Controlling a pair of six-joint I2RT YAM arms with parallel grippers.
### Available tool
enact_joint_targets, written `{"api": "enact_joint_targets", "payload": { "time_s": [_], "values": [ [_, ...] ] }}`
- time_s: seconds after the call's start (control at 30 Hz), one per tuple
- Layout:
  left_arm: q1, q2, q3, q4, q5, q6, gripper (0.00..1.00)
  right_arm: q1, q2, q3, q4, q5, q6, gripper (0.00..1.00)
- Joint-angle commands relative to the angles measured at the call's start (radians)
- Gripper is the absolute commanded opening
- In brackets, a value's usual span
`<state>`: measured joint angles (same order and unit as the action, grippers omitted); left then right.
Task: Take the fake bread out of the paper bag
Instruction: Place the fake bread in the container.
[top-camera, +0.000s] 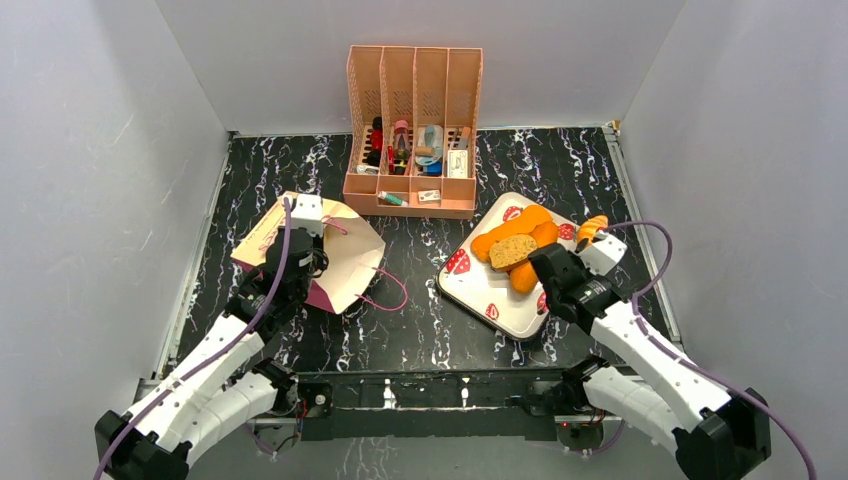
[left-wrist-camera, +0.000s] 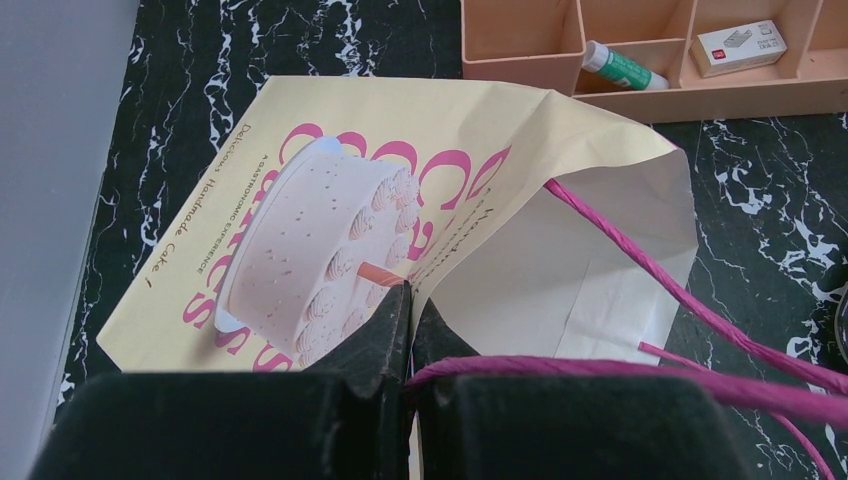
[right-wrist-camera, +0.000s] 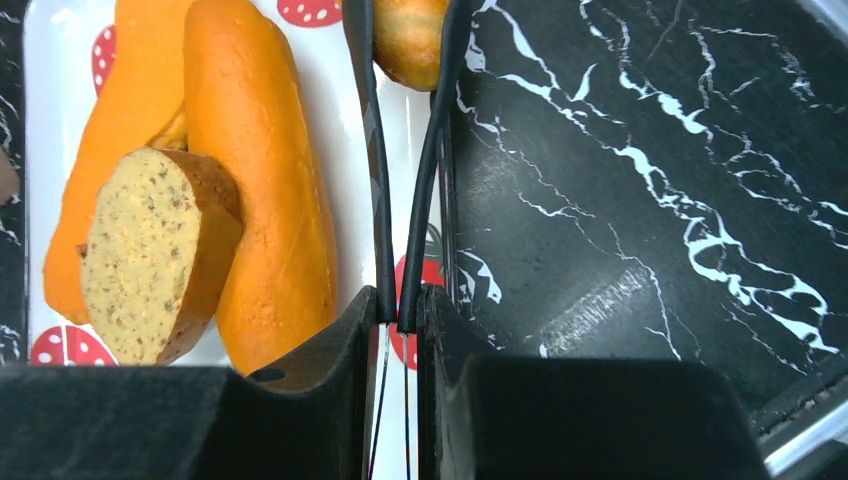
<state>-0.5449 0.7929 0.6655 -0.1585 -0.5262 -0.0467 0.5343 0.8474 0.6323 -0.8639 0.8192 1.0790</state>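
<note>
The cream paper bag (top-camera: 335, 255) with pink lettering lies on its side at the left, mouth towards the right, and its white inside (left-wrist-camera: 560, 290) shows no bread. My left gripper (left-wrist-camera: 410, 305) is shut on the bag's rim, a pink cord handle (left-wrist-camera: 640, 260) draped over its finger. Two long orange loaves (top-camera: 512, 232) and a brown speckled slice (right-wrist-camera: 140, 250) lie on the strawberry-print tray (top-camera: 500, 305). My right gripper (right-wrist-camera: 402, 305) is shut on thin black tongs (right-wrist-camera: 378, 200). The tong tips pinch a small golden croissant (right-wrist-camera: 408, 40) over the tray's far right edge.
A peach slotted file organiser (top-camera: 412, 95) with small stationery stands at the back centre. Grey walls close in the black marbled table (top-camera: 420, 330) on three sides. The bag's loose pink cord (top-camera: 395, 290) trails onto the table between bag and tray.
</note>
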Motion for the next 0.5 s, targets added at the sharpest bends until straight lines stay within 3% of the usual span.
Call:
{"api": "enact_joint_targets", "payload": {
  "time_s": [0.0, 0.47],
  "values": [
    [-0.004, -0.028, -0.011, 0.021, 0.01, -0.012, 0.0, -0.074, 0.055, -0.015, 0.285, -0.131, -0.208, 0.0],
    [-0.004, -0.022, -0.019, 0.03, 0.017, -0.012, 0.0, -0.095, 0.194, -0.039, 0.399, -0.176, -0.241, 0.0]
  ]
}}
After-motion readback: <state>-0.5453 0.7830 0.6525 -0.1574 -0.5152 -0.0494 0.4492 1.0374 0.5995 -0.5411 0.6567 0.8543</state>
